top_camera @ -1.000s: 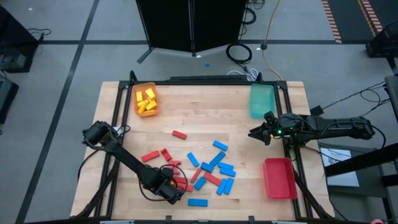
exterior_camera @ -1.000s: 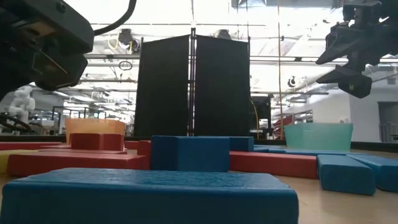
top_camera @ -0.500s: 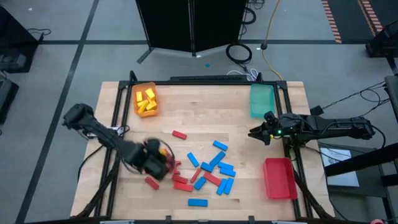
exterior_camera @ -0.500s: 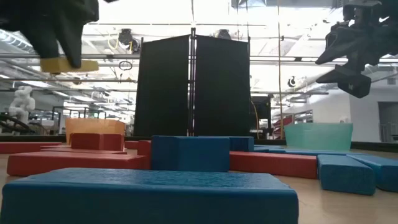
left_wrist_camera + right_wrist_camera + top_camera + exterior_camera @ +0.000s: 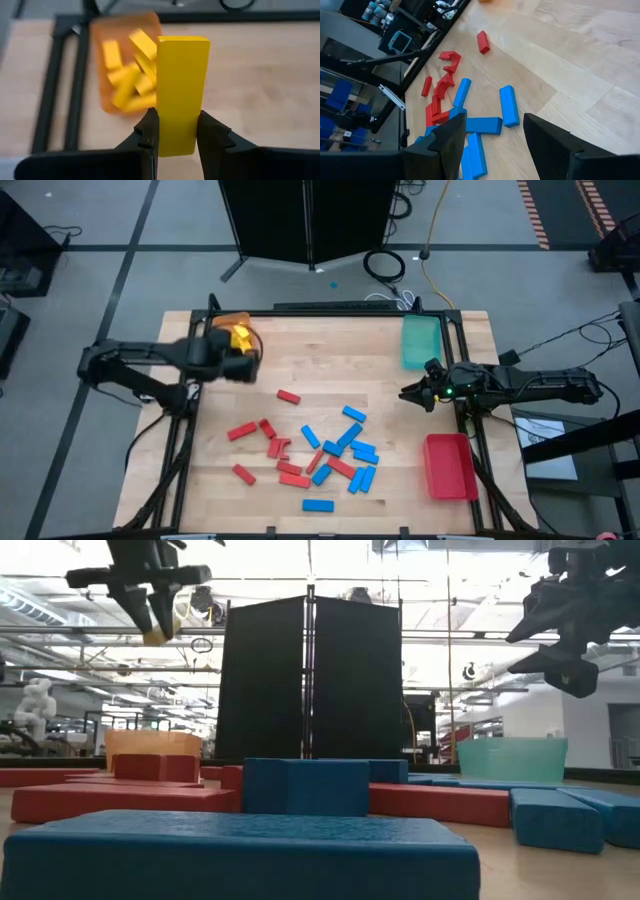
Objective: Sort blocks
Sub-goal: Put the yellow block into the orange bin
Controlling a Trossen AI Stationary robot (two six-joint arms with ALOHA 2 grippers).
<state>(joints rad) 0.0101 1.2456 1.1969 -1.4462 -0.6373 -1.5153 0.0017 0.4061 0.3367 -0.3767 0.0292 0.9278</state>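
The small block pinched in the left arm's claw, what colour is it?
Yellow. The left gripper holds a solid yellow rectangular block, clearest in the left wrist view.

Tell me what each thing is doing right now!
Left gripper: shut on yellow rectangular block, above orange tray.
Orange tray: holds yellow blocks.
Right gripper: open, empty.
Teal tray: empty.
Red tray: empty.
Red and blue blocks: scattered on wooden table.
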